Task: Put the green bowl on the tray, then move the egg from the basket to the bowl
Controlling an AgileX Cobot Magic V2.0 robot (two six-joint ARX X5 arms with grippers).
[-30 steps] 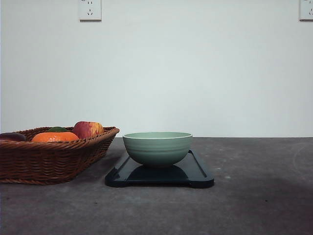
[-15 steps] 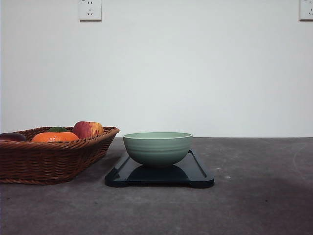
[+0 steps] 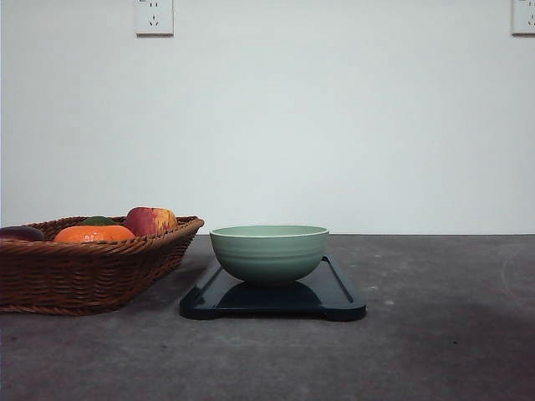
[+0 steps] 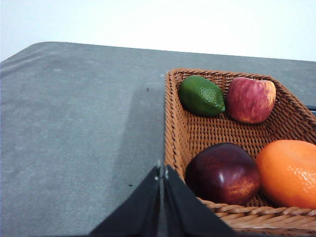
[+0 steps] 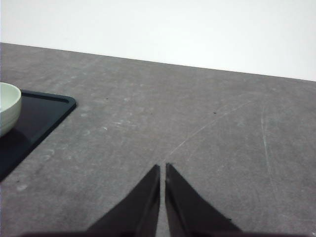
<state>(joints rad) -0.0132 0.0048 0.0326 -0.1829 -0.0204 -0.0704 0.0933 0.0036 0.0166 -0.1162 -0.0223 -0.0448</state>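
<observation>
On my front feed the bowl sits upright on the tray, toward its back half, on the grey table. The basket stands just left of the tray, its near corner close to the tray's edge but apart from it. Over its rim I see an orange, an apple, a bit of a lime and a dark fruit at the far left. Two wall sockets are up on the white wall. I can't find the egg here.

On the left wrist feed the left gripper has its fingers pressed together with nothing between them, poised just outside the basket rim. Inside lie the lime, apple, a dark red fruit and the orange. No egg that I can make out.

On the right wrist feed the right gripper is closed too, empty, above bare table. The tray corner and bowl edge sit off to one side, well apart from it.
</observation>
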